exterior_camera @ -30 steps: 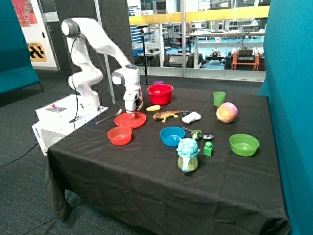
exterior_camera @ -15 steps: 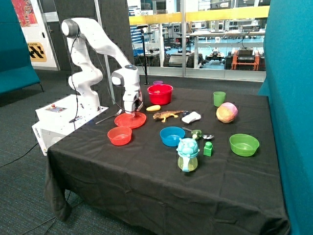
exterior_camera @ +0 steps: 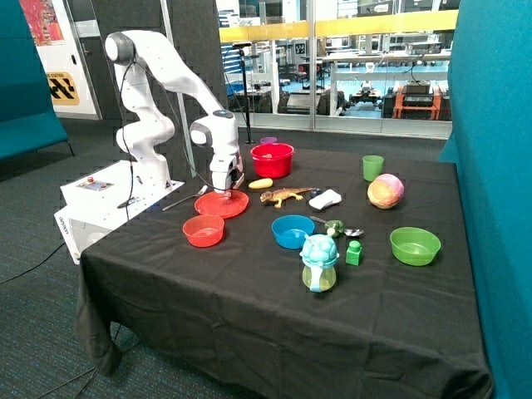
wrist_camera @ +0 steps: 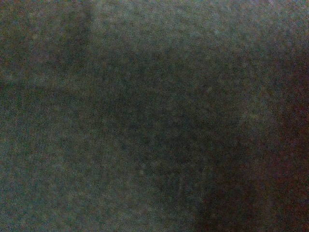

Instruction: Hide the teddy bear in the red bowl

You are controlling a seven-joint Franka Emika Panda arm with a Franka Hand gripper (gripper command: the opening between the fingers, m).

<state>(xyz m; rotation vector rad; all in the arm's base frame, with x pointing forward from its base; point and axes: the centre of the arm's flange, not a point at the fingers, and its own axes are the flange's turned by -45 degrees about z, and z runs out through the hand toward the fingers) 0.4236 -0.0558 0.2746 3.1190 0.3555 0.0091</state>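
The red bowl [exterior_camera: 272,160] stands at the back of the black table, deep and glossy, a short way behind the arm's wrist. My gripper [exterior_camera: 224,193] is lowered right onto the flat red plate [exterior_camera: 218,208], between the red bowl and the small orange-red bowl [exterior_camera: 204,230]. The teddy bear seems to be in the red bowl, its top just showing; nothing tan shows around the gripper in the outside view. The wrist view is only a dark, even blur and no object can be made out in it.
A yellow piece [exterior_camera: 261,183], a toy lizard [exterior_camera: 285,195] and a white object [exterior_camera: 325,199] lie beside the plate. A blue bowl [exterior_camera: 293,231], a toy figure [exterior_camera: 319,262], a green bowl [exterior_camera: 415,245], a green cup [exterior_camera: 372,167] and a ball [exterior_camera: 386,190] stand farther off.
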